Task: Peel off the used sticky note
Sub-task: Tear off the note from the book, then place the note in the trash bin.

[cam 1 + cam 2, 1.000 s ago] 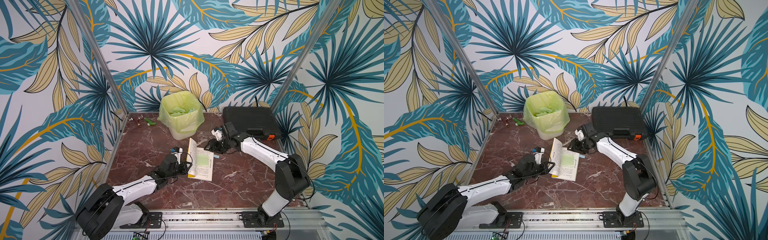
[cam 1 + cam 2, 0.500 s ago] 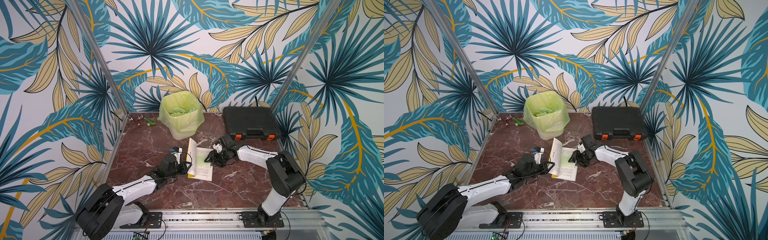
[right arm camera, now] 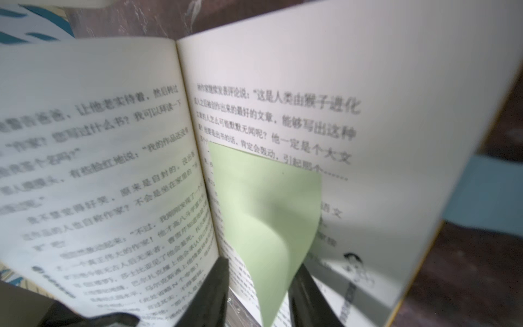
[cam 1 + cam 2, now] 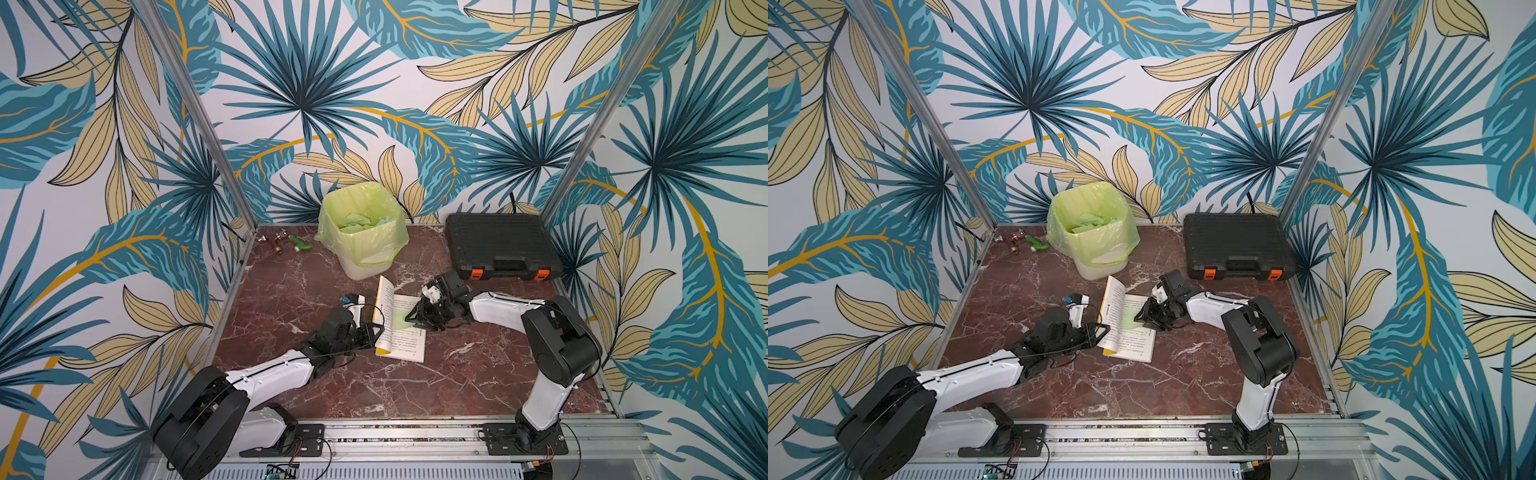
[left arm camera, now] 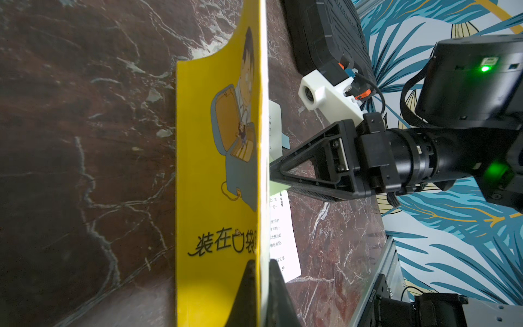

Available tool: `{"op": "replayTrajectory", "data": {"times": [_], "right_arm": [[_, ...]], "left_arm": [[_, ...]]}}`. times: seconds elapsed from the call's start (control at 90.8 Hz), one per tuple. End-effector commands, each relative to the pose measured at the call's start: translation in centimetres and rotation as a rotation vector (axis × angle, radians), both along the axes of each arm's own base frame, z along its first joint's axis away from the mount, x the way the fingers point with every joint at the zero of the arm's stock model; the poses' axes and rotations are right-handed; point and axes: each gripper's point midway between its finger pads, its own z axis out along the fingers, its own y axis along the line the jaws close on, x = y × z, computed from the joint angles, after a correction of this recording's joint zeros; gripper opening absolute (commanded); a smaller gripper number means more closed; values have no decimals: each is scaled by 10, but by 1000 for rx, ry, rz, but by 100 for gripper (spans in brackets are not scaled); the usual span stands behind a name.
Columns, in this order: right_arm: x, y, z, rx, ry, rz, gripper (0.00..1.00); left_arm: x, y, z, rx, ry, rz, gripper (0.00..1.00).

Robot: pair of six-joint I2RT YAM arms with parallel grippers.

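- The book [image 4: 405, 340] lies open mid-table [image 4: 291, 291], with one half flat and the other half standing up on edge.
- The left gripper [image 4: 376, 330] sits at 8 o'clock of the book, clamped tight on the standing half. In the left wrist view, the two tips pinch the yellow cover [image 5: 215, 170] and its pages together.
- The sticky note [image 4: 400, 322] is pale green and sits on the flat printed page, close beside the spine.
- The right gripper [image 4: 411, 319] is low over the page at 3 o'clock of the note, with its tips right at the note.
- In the right wrist view, the note [image 3: 263, 203] has one end flat on the page, while its other end curls up between the two fingers [image 3: 218, 283].
- The right jaws stand narrowly apart, with a gap on one side of the paper. I cannot tell whether the other finger touches it.
- The bin [image 4: 365, 257], lined in green, stands at 12 o'clock of the book with paper scraps inside.
- The black case [image 4: 500, 245] lies at 2 o'clock of the book.
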Motion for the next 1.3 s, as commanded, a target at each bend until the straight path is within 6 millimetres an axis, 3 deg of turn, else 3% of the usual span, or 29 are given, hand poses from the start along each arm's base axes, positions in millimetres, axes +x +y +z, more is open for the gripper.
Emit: {"op": "replayTrajectory", "data": {"times": [0.0, 0.154, 0.617, 0.716, 0.848, 1.035, 1.179, 1.289], "right_arm": [[-3, 2, -5, 8, 7, -7, 23], [2, -2, 0, -8, -10, -29, 0], [38, -38, 6, 87, 62, -216, 0], [49, -45, 19, 132, 42, -246, 0], [73, -54, 71, 210, -112, -263, 0], [103, -55, 175, 204, -440, -221, 0], [121, -30, 249, 181, -664, -141, 0], [138, -2, 272, 138, -723, -77, 0]], "left_arm": [[7, 9, -9, 50, 10, 36, 0], [7, 8, -11, 55, 13, 33, 0], [2, 17, -14, 127, -1, 21, 0], [2, 19, -14, 139, -2, 21, 0], [2, 19, -16, 149, 2, 16, 0], [2, 17, -17, 152, 5, 7, 0], [2, 17, -19, 167, 20, 5, 0], [2, 20, -20, 176, 22, 13, 0]]}}
